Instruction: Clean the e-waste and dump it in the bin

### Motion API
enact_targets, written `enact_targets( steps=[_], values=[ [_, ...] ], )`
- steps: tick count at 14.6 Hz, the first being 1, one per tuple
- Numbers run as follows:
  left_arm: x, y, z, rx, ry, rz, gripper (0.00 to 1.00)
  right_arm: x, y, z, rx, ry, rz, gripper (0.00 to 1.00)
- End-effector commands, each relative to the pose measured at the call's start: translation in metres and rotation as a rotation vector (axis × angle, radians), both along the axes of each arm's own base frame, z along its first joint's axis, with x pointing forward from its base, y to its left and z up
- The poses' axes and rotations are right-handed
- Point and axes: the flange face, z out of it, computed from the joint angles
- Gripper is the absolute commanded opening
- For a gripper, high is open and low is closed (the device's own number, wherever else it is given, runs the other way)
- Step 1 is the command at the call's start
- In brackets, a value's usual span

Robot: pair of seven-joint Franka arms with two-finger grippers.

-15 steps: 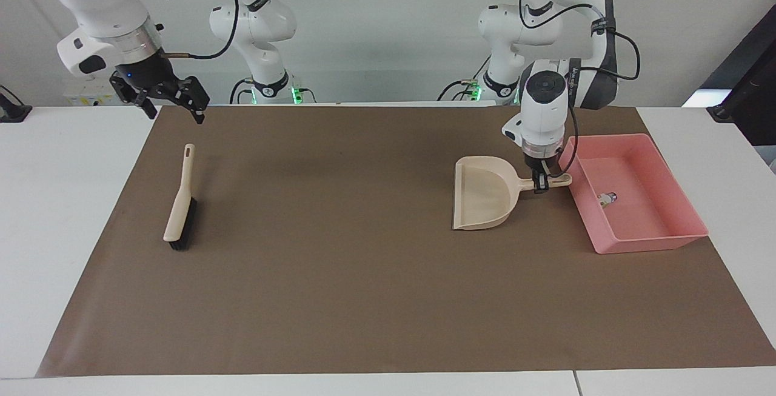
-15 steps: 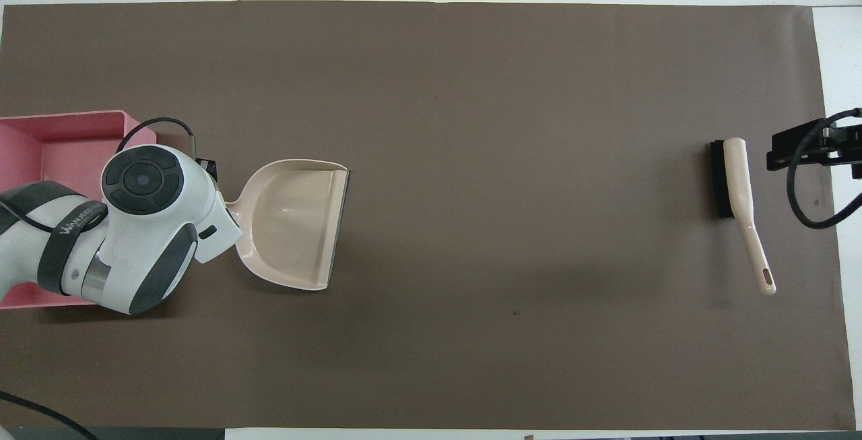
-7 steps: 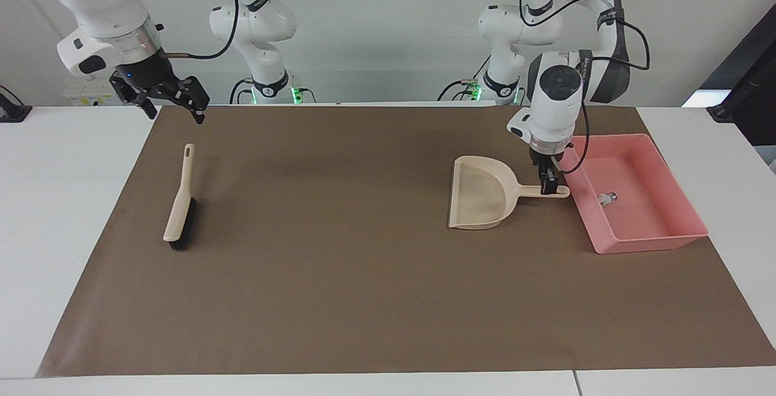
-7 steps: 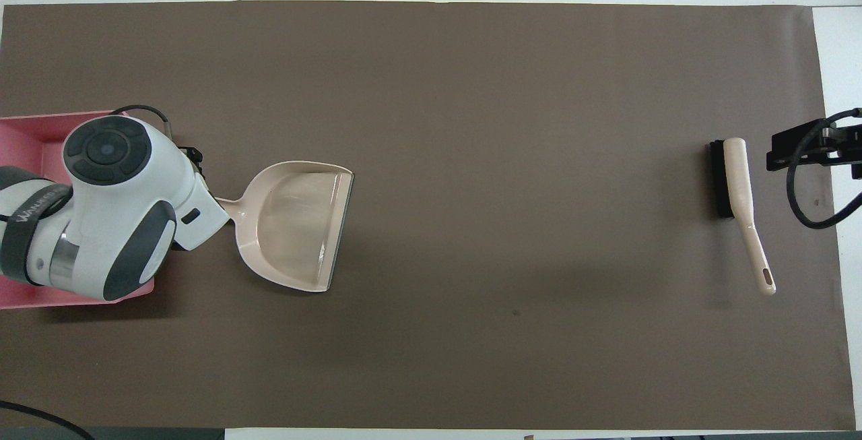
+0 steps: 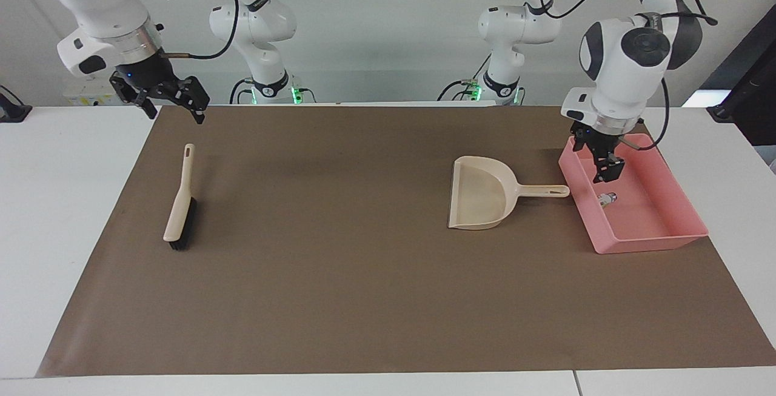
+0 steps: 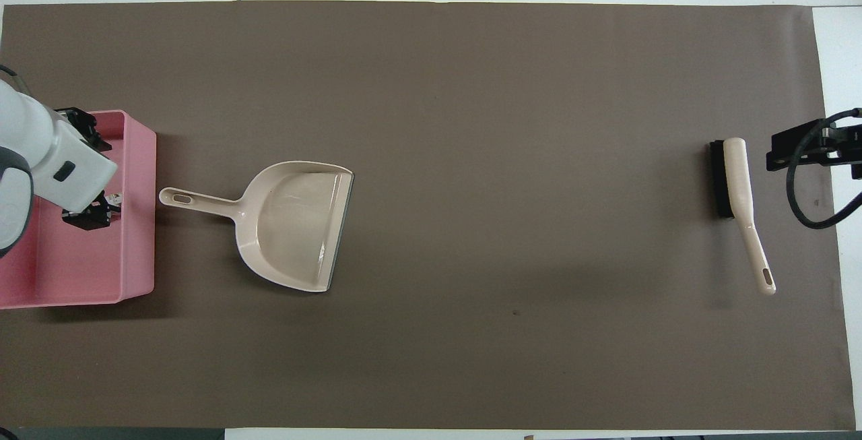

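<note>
A pink bin stands on the brown mat at the left arm's end of the table. Inside it lies a small white e-waste bit with a grey end. My left gripper hangs open over the bin, just above that bit, holding nothing. The beige dustpan lies flat on the mat beside the bin, its handle pointing at the bin's wall. My right gripper waits open in the air over the mat's edge at the right arm's end.
A beige hand brush with black bristles lies on the mat at the right arm's end, below the right gripper. The brown mat covers most of the white table.
The left gripper let go of the dustpan's handle, rose and swung over the bin. The dustpan now rests flat on the mat. The right arm has not moved.
</note>
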Motion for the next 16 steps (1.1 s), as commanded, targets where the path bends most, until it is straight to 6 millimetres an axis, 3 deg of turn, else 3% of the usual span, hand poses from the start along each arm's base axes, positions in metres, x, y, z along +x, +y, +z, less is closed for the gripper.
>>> enact_targets(
  steps=[1, 4, 6, 14, 16],
  values=[
    [0.002, 0.025, 0.023, -0.024, 0.002, 0.073, 0.99, -0.002, 0.0, 0.0, 0.008, -0.006, 0.018, 1.0],
    [0.001, 0.065, 0.028, -0.111, -0.016, 0.316, 0.99, -0.003, 0.001, -0.003, 0.017, -0.001, 0.017, 1.0],
    [-0.001, 0.078, 0.032, -0.128, -0.018, 0.445, 0.99, -0.003, 0.002, -0.003, 0.02, -0.003, 0.017, 1.0],
    [-0.013, 0.078, 0.094, -0.082, -0.017, 0.904, 0.99, 0.0, 0.001, -0.004, 0.016, -0.027, 0.02, 1.0],
    [-0.018, 0.069, 0.118, -0.069, -0.023, 1.001, 0.99, 0.0, 0.001, -0.003, 0.016, -0.029, 0.019, 1.0]
  ],
)
